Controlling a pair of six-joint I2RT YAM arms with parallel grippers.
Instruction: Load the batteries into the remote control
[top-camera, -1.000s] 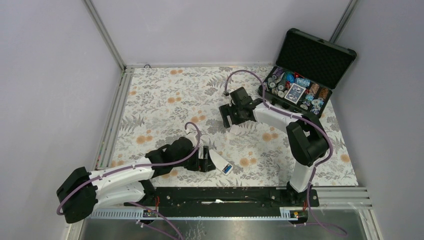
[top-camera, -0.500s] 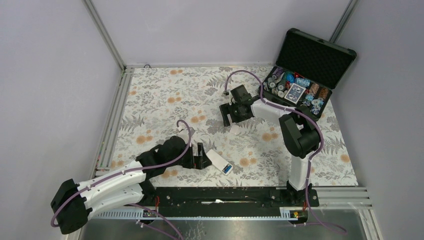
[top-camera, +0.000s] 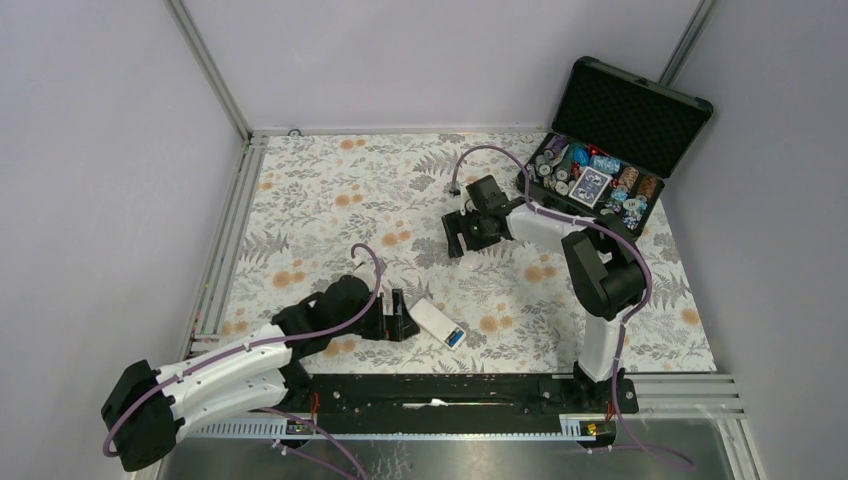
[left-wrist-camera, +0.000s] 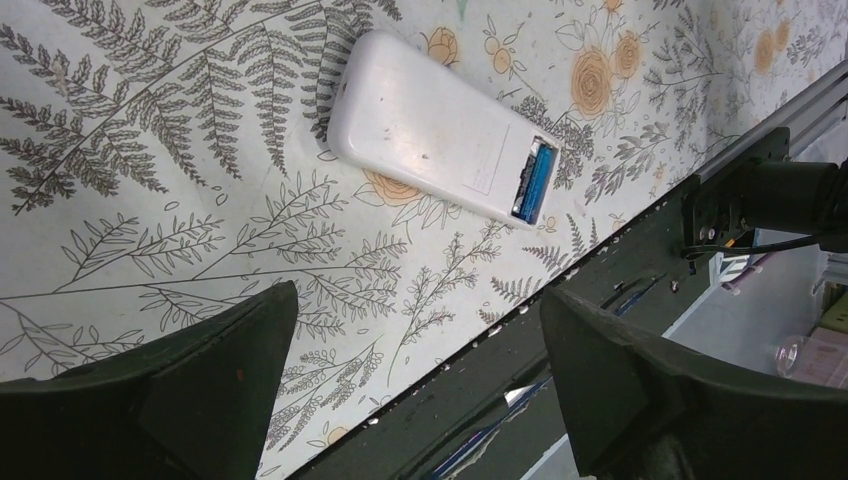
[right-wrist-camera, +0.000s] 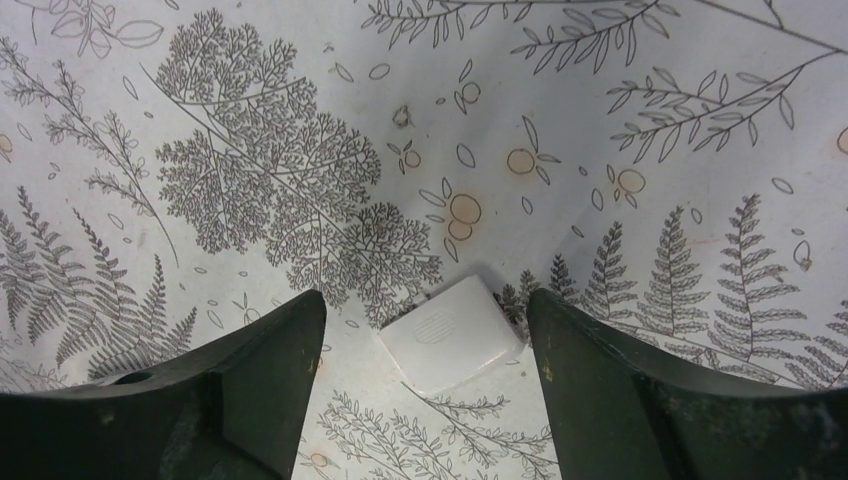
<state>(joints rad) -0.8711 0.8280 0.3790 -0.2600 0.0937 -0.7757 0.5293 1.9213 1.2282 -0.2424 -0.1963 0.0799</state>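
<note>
The remote control (top-camera: 432, 320) lies back up on the floral mat near the front rail. Its end compartment is uncovered, and a blue battery (top-camera: 455, 337) sits inside it. In the left wrist view the remote control (left-wrist-camera: 430, 125) and the blue battery (left-wrist-camera: 540, 178) lie ahead of my left gripper (left-wrist-camera: 417, 300), which is open and holds nothing. That left gripper (top-camera: 398, 315) stands just left of the remote, apart from it. My right gripper (top-camera: 462, 243) hovers mid-table. It is the open right gripper (right-wrist-camera: 425, 305), straddling a small white cover piece (right-wrist-camera: 452, 334) flat on the mat.
A black hard case (top-camera: 640, 105) with a foam lid stands open at the back right, holding poker chips and a card deck (top-camera: 592, 185). A black mounting rail (top-camera: 450, 390) runs along the near edge, and an aluminium frame (top-camera: 228, 230) borders the mat's left side.
My left gripper has opened slightly wider and moved a little left. My right gripper has shifted slightly over the white cover piece, its jaws a little narrower.
</note>
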